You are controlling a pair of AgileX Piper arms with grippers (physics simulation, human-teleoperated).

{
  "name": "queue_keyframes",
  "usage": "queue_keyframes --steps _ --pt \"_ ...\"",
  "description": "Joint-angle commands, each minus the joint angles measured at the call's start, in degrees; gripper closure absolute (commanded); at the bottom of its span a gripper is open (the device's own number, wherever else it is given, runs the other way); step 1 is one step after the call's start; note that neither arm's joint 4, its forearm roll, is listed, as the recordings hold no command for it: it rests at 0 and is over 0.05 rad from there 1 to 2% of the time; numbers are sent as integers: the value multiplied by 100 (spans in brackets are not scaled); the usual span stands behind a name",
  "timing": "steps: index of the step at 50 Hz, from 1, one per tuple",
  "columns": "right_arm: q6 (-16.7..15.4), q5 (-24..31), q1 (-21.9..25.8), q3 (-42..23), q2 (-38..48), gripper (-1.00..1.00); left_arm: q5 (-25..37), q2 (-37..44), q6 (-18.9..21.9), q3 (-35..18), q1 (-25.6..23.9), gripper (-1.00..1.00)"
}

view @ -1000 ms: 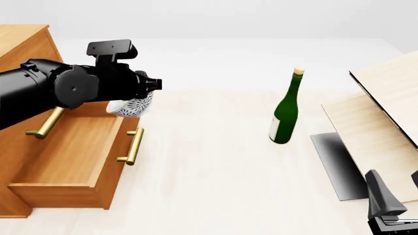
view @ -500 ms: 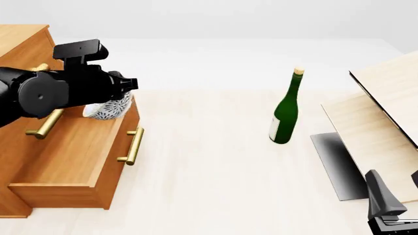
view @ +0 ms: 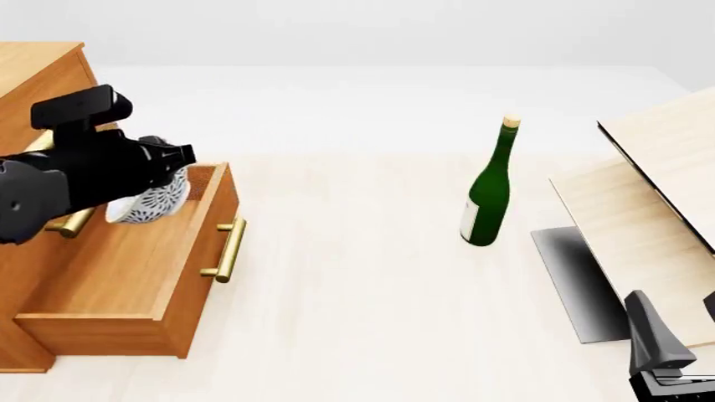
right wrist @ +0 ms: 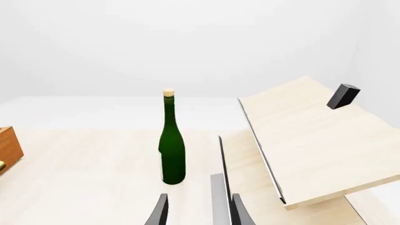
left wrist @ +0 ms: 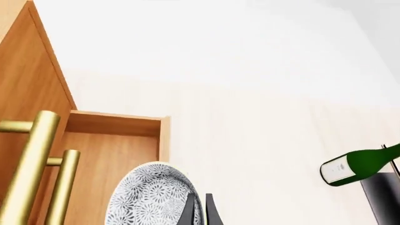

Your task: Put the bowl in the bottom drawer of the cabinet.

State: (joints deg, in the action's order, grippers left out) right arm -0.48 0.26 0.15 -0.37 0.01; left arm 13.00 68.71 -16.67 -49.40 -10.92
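The left gripper is clamped on the rim of the bowl, holding it tilted over the back of the open bottom drawer of the cabinet. The right gripper sits low by the boards, fingers parted around nothing, well apart from the bottle.

The bottom drawer stands pulled out at 9 o'clock, its cavity open from above. The left gripper with the bowl occupies its rear end. Brass handles of the cabinet flank that space. The table centre is unobstructed. The wine bottle stands at 2 o'clock; pale wooden boards block 3 o'clock.
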Motion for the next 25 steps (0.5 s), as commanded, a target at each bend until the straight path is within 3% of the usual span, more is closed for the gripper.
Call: queue_keyframes --steps 1,25 --pt "0 1 -2 0 0 -100 -319 -200 -236 405 127 100" --pt "0 0 0 0 0 -100 -617 66 -437 597 154 100"
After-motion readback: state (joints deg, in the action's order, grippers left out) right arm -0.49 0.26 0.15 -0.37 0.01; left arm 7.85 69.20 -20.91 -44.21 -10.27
